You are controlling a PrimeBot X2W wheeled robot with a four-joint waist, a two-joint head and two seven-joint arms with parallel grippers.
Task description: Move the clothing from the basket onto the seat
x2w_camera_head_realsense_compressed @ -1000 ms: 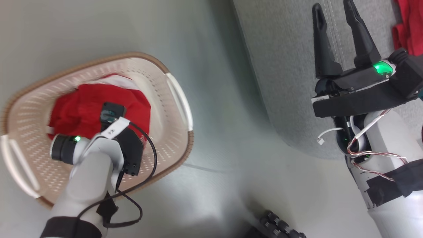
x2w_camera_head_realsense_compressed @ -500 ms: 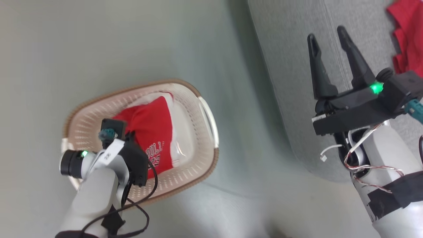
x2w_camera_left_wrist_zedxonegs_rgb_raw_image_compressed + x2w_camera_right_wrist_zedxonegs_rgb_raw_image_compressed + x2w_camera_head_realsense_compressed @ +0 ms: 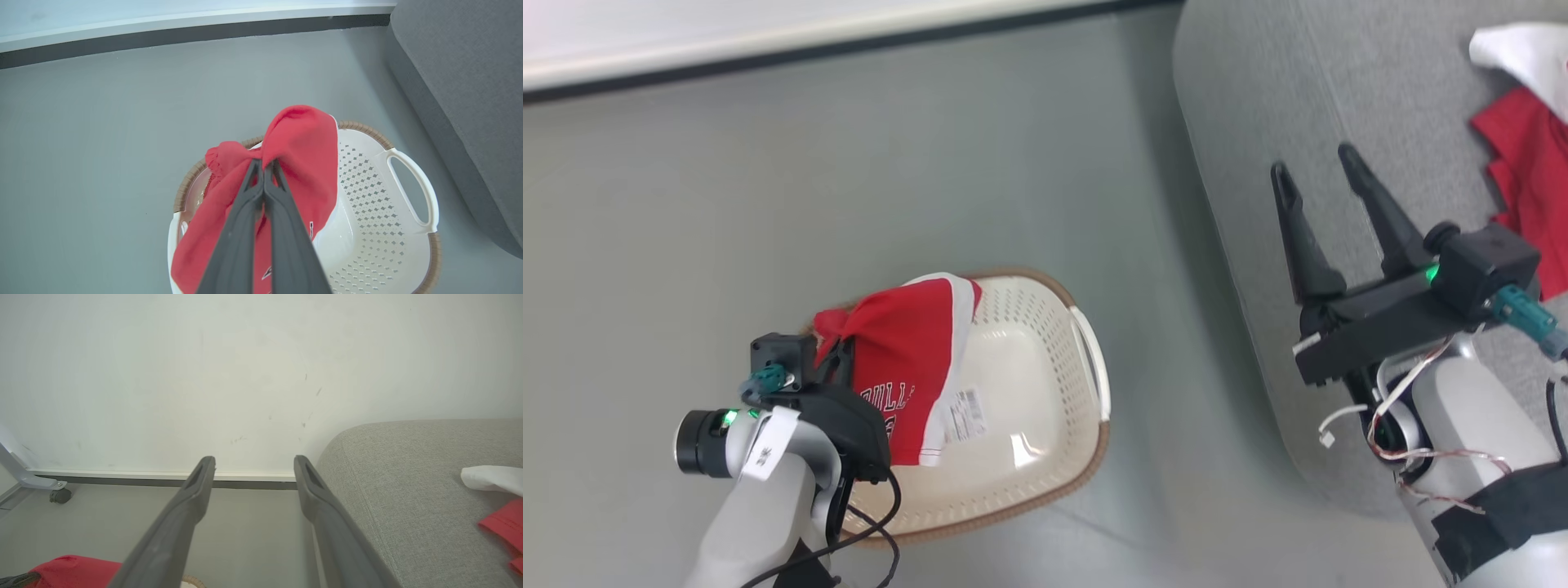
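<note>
Head view: grey floor point(image 3: 849, 163) beside seat point(image 3: 1380, 82)

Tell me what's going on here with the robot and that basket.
The robot's left gripper is shut on a red garment, holding it up over the basket. The right gripper hangs open and empty by the grey seat, where other red and white clothing lies.
</note>
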